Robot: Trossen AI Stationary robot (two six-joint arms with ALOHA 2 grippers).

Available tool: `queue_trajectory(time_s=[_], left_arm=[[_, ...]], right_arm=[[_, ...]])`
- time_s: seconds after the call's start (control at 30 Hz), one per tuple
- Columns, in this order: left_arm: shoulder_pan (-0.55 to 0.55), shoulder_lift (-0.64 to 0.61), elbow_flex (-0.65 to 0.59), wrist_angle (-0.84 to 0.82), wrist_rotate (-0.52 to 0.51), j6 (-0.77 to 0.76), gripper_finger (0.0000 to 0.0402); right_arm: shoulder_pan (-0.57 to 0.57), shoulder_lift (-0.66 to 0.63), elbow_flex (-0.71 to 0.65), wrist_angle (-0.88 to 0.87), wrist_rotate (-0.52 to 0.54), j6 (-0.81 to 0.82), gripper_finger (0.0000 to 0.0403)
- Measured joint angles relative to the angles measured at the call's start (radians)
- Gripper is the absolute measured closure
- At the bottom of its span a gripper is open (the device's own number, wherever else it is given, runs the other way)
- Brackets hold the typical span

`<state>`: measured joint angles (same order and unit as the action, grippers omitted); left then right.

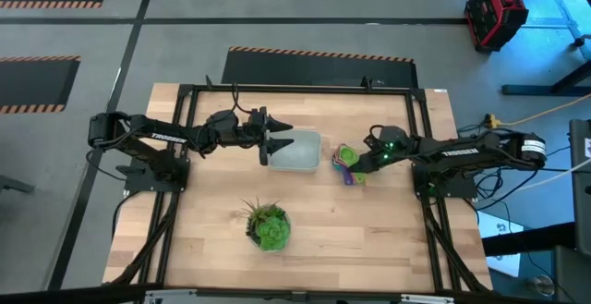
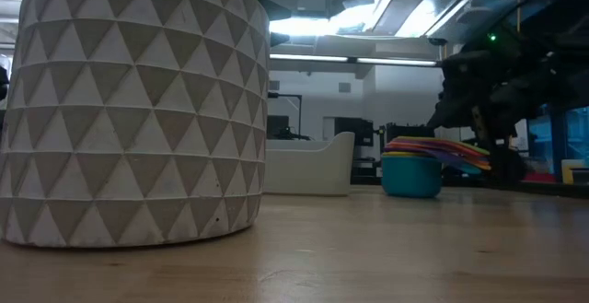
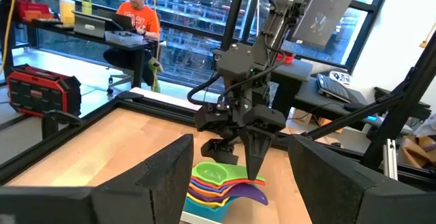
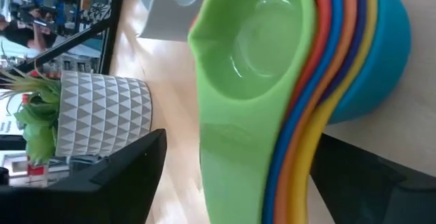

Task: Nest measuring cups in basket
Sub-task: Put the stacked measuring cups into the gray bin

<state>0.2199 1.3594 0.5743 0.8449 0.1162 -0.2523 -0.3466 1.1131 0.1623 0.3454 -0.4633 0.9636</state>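
Fig.: desk (image 1: 369, 239) seen from above, both arms in, w/ wrist and low views. I see the cups (image 1: 346, 164) nested in one stack on the desk, green one innermost on top, then red, blue, orange, purple, yellow, w/ a teal cup as the outermost at the bottom; handles fan out together. The stack stands just beside the basket (image 1: 297, 152), on its right, not inside it. The basket sits near desk centre, apart from the stack by a narrow gap.

Right gripper (image 1: 358, 165) is at the stack's handle side. From my left wrist cam its fingers come down over the handles, tips close together; I cannot tell whether they actually pinch a handle.

Left gripper (image 1: 277, 143) is at the basket's left end, fingers part open; its cam looks across the basket rim toward the stack.

Plant (image 1: 268, 225) in a white triangle-patterned pot stands nearer the front edge, well apart from the basket.

A person in an orange shirt (image 3: 136, 16) sits at a bench in the background.
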Motion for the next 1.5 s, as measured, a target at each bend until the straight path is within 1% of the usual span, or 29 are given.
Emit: queue_trajectory(time_s=[0.13,0.27,0.47,0.6,0.87,0.97,1.4,1.5], left_arm=[[0.0,0.0,0.0,0.0,0.0,0.0,0.0168],[0.0,0.0,0.0,0.0,0.0,0.0,0.0168],[0.0,0.0,0.0,0.0,0.0,0.0,0.0168],[0.0,0.0,0.0,0.0,0.0,0.0,0.0168],[0.0,0.0,0.0,0.0,0.0,0.0,0.0168],[0.0,0.0,0.0,0.0,0.0,0.0,0.0168],[0.0,0.0,0.0,0.0,0.0,0.0,0.0168],[0.0,0.0,0.0,0.0,0.0,0.0,0.0168]], right_arm=[[0.004,0.035,0.0,0.017,0.006,-0.007,0.006],[0.015,0.091,0.0,0.107,0.006,-0.025,0.006],[0.023,0.176,0.0,0.18,-0.001,-0.01,0.006],[0.024,0.229,0.0,0.269,-0.026,-0.002,0.006],[0.024,0.322,0.0,0.383,-0.035,0.004,0.006],[0.024,0.337,0.0,0.412,-0.035,0.004,0.006],[0.024,0.338,0.001,0.444,-0.027,0.017,0.006],[0.024,0.355,0.001,0.444,-0.027,0.019,0.006]])
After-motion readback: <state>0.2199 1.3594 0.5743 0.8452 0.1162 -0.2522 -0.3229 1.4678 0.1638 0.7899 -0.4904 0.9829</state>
